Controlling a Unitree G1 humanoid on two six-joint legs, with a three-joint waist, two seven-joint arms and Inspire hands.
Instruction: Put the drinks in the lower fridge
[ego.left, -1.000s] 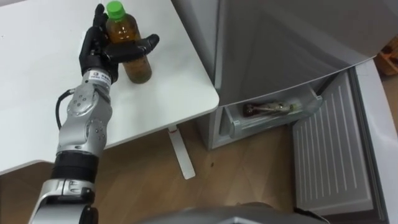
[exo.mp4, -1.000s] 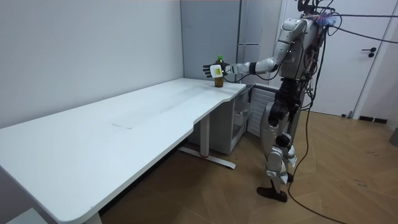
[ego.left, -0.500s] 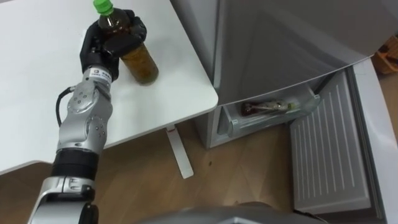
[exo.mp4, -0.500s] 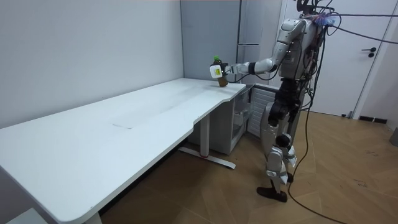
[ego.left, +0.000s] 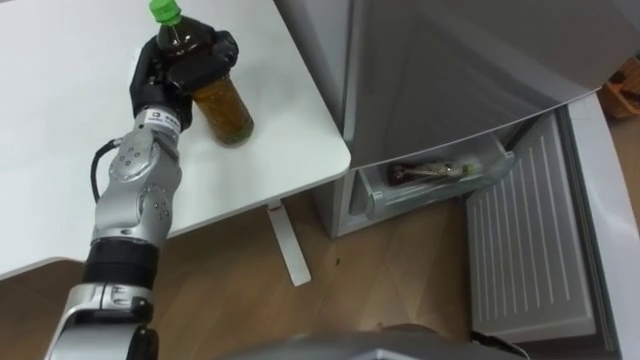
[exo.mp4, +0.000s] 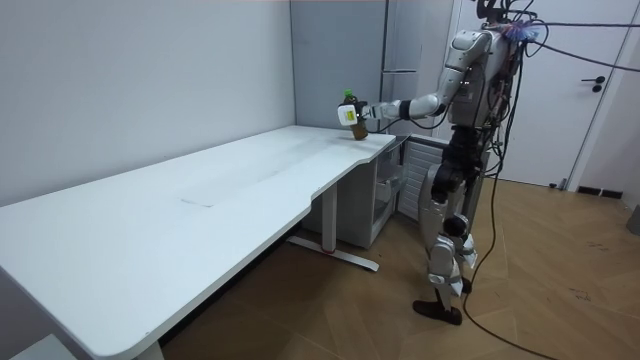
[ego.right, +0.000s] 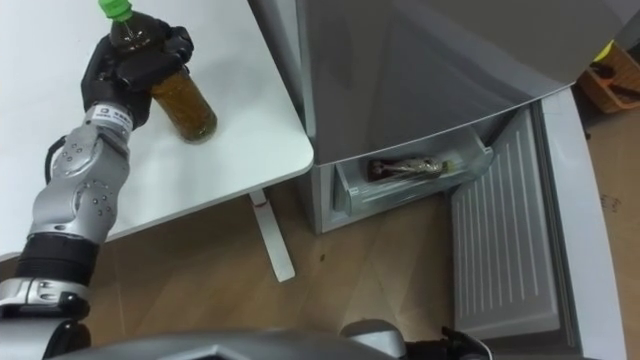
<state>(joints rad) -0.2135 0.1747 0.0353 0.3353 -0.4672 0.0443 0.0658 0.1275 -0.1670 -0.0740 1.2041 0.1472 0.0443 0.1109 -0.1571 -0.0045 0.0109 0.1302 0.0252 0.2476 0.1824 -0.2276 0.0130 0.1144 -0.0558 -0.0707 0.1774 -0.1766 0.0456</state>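
So, your left hand (ego.left: 178, 72) had its fingers and thumb curled tight around the upper part of the drink bottle (ego.left: 222, 105), just below the green cap (ego.left: 162, 11). The bottle held brown, tea-coloured liquid and was tilted, with the cap leaning toward the far left and the base pointing down at the white bench (ego.left: 60, 150). I couldn't tell whether the base was touching the top or sitting just above it. It was near the bench's corner on the fridge side. Any print on the bottle was too small to read, and so was the writing on the little tag at your wrist.

To your right stood the grey fridge (ego.left: 450, 60) with its lower door (ego.left: 530, 250) swung wide open. The low drawer (ego.left: 372, 195) inside had another bottle (ego.left: 430, 174) lying on its side, dark at one end, and I couldn't read its label either.

From the room view you were standing upright on the wood floor (exo.mp4: 560, 260) at the end of the bench. The fridge was just beside you, and your left arm was stretched out level over the bench corner.
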